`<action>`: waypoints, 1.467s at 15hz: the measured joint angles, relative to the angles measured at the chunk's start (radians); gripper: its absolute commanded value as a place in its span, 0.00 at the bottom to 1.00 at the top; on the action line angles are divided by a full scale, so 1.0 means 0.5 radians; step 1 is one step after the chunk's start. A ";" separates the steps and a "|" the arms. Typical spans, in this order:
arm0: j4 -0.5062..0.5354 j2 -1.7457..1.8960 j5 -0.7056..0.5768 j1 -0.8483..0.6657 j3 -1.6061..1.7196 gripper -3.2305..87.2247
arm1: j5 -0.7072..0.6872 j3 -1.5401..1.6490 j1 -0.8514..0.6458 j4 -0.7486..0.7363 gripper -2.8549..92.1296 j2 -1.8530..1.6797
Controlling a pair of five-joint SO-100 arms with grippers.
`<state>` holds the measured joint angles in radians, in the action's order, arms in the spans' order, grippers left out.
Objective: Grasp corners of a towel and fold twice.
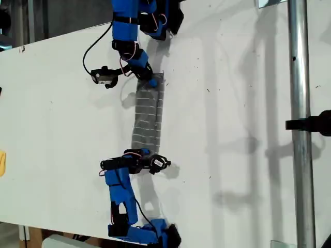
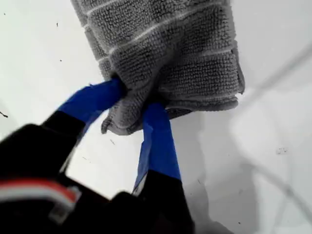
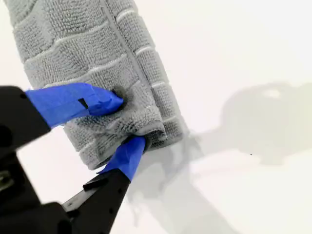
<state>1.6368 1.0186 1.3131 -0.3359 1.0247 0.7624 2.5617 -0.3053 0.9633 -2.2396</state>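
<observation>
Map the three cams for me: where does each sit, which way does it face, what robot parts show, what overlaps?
Exterior view: overhead, looking down on the white table; both blue arms and the towel stretched between them.
First wrist view: on my first gripper, looking along its jaws, which pinch one towel end.
Second wrist view: on my second gripper, jaws pinching a towel end.
Shared: the towel and table appear in all three.

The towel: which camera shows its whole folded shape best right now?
The exterior view: the towel lies as one long narrow strip on the table, with an arm at each end. Each wrist view shows only one end up close: bunched cloth pinched by my first gripper and by my second gripper.
</observation>
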 measured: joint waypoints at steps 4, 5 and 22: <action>0.077 0.644 -0.015 0.206 0.147 0.30 | 0.304 -0.003 -0.046 0.439 0.42 -0.571; 0.080 0.856 -0.015 0.291 0.285 0.31 | 0.436 -0.003 -0.040 0.546 0.43 -0.653; -0.672 2.905 1.120 1.239 2.838 0.16 | 1.371 0.040 -0.175 0.491 0.52 0.181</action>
<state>1.3008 2.4712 1.8730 0.2838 2.4436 1.4481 2.5817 -0.3927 1.2088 -2.1491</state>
